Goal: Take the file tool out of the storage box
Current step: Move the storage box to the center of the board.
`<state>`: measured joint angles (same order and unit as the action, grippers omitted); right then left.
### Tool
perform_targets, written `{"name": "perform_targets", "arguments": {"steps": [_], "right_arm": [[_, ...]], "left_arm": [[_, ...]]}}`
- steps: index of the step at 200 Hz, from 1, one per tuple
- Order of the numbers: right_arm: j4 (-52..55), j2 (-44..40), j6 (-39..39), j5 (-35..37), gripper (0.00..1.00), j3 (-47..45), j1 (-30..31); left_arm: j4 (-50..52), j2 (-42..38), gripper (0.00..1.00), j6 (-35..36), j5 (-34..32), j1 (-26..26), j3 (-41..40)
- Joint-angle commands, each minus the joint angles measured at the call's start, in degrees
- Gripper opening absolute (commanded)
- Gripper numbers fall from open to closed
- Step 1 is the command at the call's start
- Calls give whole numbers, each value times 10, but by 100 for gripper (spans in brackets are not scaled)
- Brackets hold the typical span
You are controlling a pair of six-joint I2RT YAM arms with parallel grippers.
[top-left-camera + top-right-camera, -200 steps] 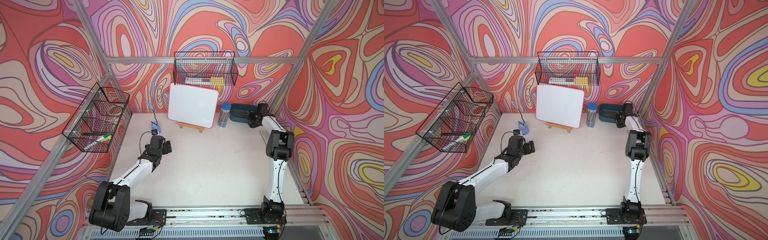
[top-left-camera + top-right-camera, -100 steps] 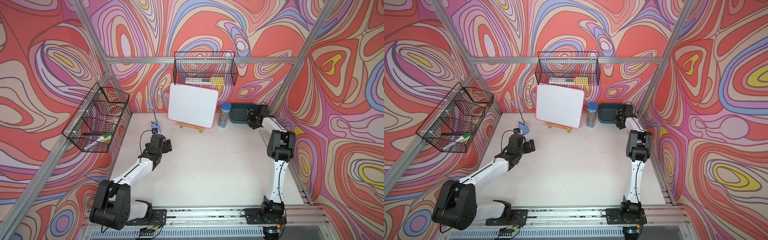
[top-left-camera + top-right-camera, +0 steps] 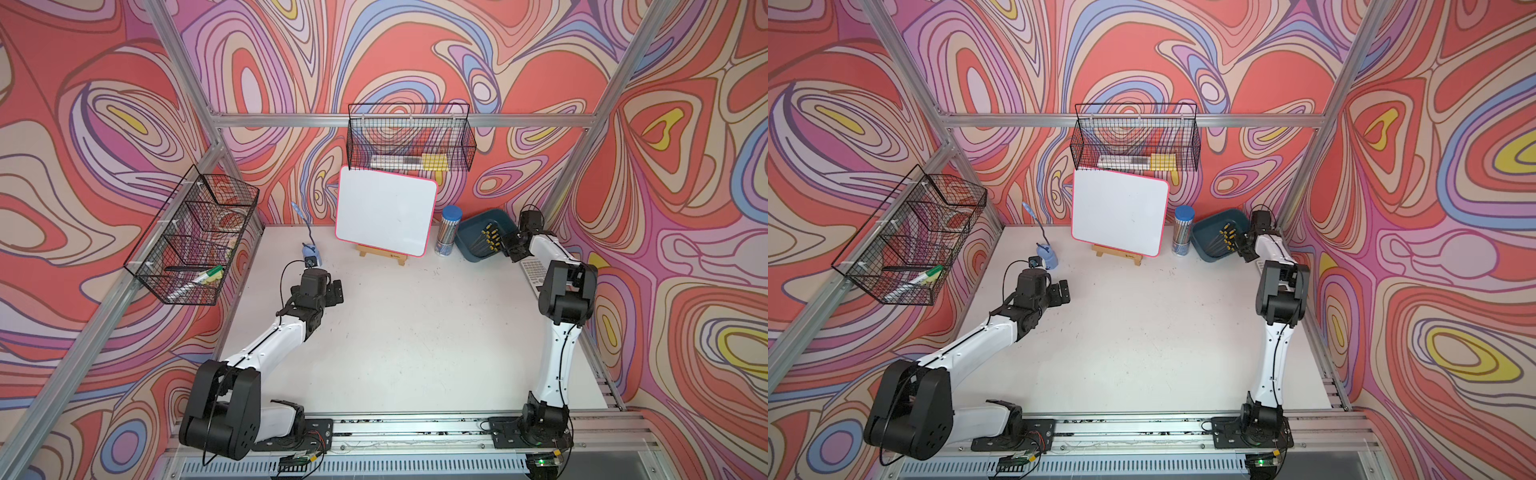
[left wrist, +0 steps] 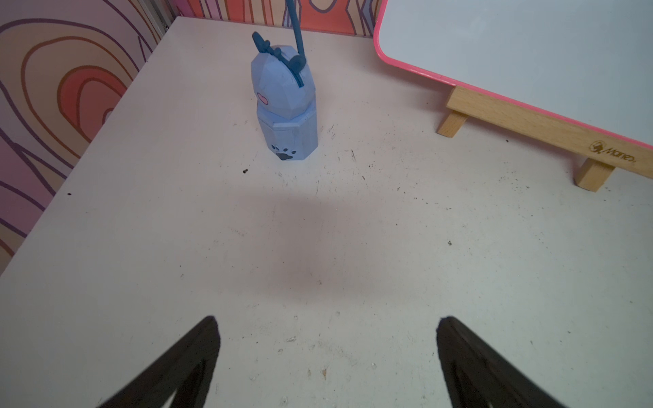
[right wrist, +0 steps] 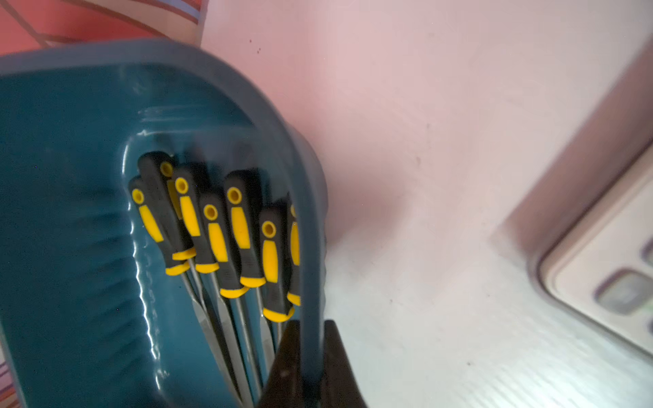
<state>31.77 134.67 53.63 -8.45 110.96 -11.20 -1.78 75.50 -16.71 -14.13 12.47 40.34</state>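
Oddly, the right claw (image 5: 311, 342) was not on a file at all. Its two fingers were pinched together on the side wall of the box (image 5: 63, 197), one finger inside and one outside, with the teal rim standing up between them. The files (image 5: 219, 240) lay in the box, bunched against that same wall, yellow-and-black handles toward the rounded end and steel blades running back toward the claw. None had left the box and none was held.

My guess is that the grip served to steady or shift the box, since it sat far back in the table's corner, just beside a pale keypad (image 5: 618, 275), where a straight reach for one thin handle out of a tight bundle looked awkward. The box was not lifted but still flat on the table.

The left claw (image 4: 327, 319) hung well apart from all this, over bare table (image 4: 388, 247), fingers spread wide and empty. A blue figure (image 4: 284, 106) and the whiteboard (image 4: 530, 42) stood ahead of it. It seemed placed to wait — perhaps to take a file once the box was brought nearer.
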Motion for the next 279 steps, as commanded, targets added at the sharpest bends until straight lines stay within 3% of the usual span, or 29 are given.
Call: {"name": "perform_targets", "arguments": {"steps": [1, 81, 136, 221, 279], "right_arm": [[55, -23, -63, 28, 6, 6, -11], [178, -21, -263, 25, 1, 65, -33], [195, -56, -377, -19, 0, 27, -31], [137, -210, -359, 6, 0, -190, 16], [78, -328, -309, -9, 0, -350, 137]], "left_arm": [[15, -2, 100, 9, -4, 4, 4], [13, -2, 100, 11, -2, 5, 3], [16, 0, 99, 11, 0, 5, 5], [24, 7, 100, -10, 20, 5, 25], [46, 10, 99, 2, 29, 5, 65]]}}
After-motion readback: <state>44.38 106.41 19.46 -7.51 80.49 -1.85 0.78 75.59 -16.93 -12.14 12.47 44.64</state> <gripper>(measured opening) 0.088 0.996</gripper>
